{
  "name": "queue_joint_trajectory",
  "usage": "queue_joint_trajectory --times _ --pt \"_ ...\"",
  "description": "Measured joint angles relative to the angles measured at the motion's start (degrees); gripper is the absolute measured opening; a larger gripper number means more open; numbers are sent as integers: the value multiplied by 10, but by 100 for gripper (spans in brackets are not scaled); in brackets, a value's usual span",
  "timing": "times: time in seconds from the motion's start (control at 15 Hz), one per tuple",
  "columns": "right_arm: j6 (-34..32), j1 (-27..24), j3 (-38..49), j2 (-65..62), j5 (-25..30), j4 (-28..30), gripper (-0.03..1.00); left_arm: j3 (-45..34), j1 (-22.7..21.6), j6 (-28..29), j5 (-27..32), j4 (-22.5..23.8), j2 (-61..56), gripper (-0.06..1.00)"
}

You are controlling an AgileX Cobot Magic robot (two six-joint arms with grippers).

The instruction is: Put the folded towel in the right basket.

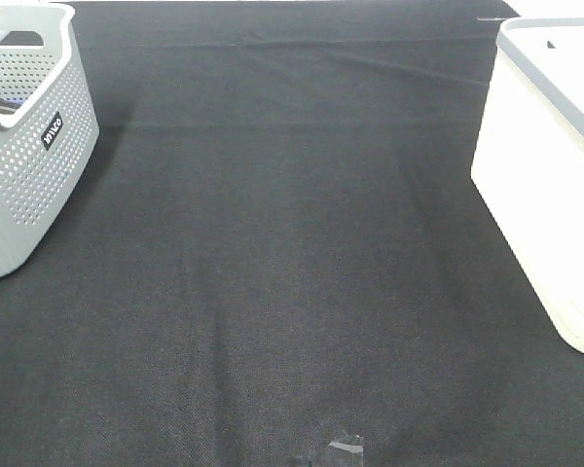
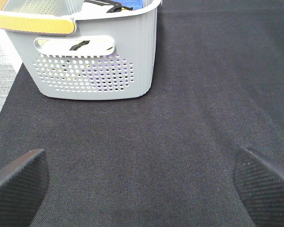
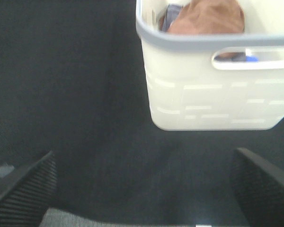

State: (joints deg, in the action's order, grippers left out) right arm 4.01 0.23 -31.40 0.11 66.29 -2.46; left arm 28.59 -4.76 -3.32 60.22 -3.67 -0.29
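The right basket is white with a grey rim and stands at the table's right edge. In the right wrist view it holds a tan-brown folded towel lying inside, next to a grey-blue cloth. My right gripper is open and empty, over the black cloth a short way in front of this basket. My left gripper is open and empty, facing the grey basket. Neither gripper shows in the exterior high view.
The grey perforated basket with a yellow handle stands at the far left and holds several items. A black cloth covers the table. A small piece of tape lies near the front edge.
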Motion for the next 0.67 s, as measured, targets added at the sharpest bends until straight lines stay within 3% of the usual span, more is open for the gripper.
queue_joint_trajectory --times 0.2,0.67 --pt "-1 0 50 -3 -14 0 95 0 0 0 0 0 0 99" --pt "-6 0 52 -3 -23 6 95 0 0 0 0 0 0 99"
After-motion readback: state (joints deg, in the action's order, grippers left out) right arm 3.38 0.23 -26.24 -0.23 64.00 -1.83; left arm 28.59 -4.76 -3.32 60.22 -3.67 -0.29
